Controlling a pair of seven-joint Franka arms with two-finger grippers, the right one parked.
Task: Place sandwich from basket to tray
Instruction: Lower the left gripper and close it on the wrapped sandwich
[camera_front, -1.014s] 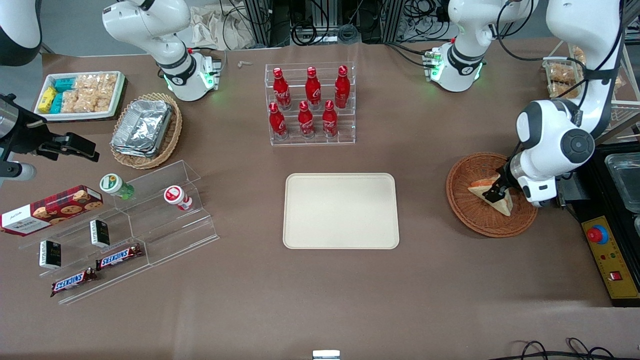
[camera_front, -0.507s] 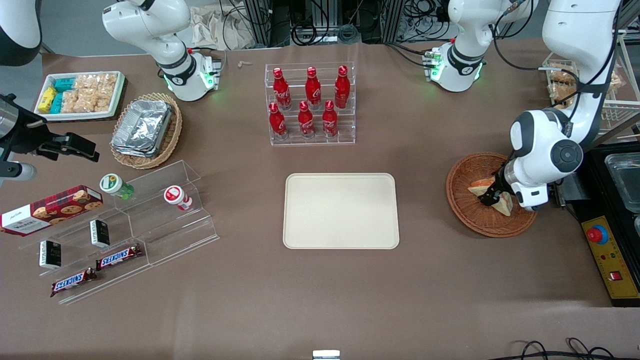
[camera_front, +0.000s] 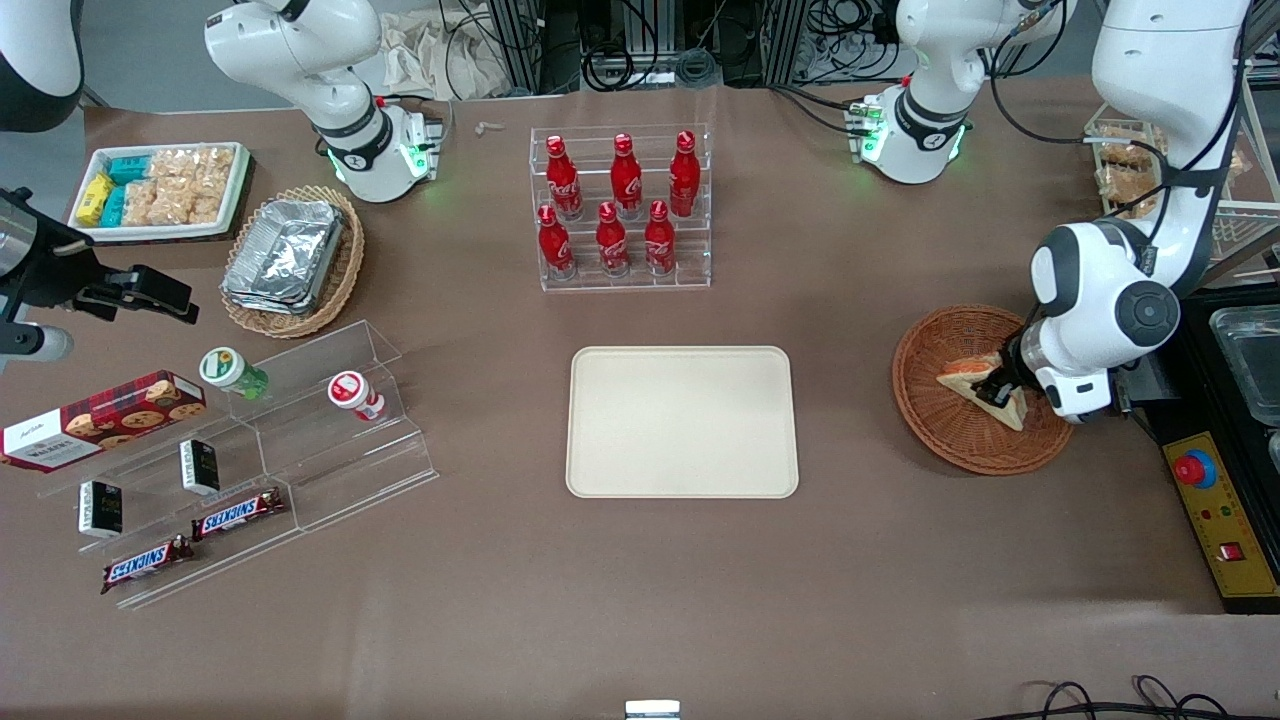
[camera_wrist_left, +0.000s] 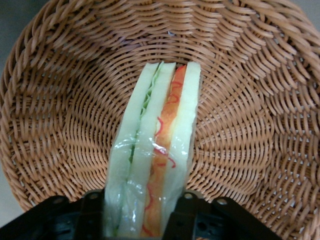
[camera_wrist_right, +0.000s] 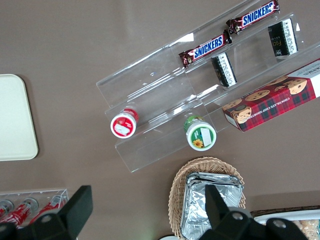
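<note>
Now the gripper (camera_wrist_left: 137, 220) is holding the sandwich (camera_wrist_left: 152, 160) between its jaws in the basket (camera_wrist_left: 260, 125); a weak squeeze may be letting it slip.

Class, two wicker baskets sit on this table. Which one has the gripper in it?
The reddish-brown basket at the working arm's end: the gripper is in it, closed on the sandwich. The lighter tan basket holds foil trays.
</note>
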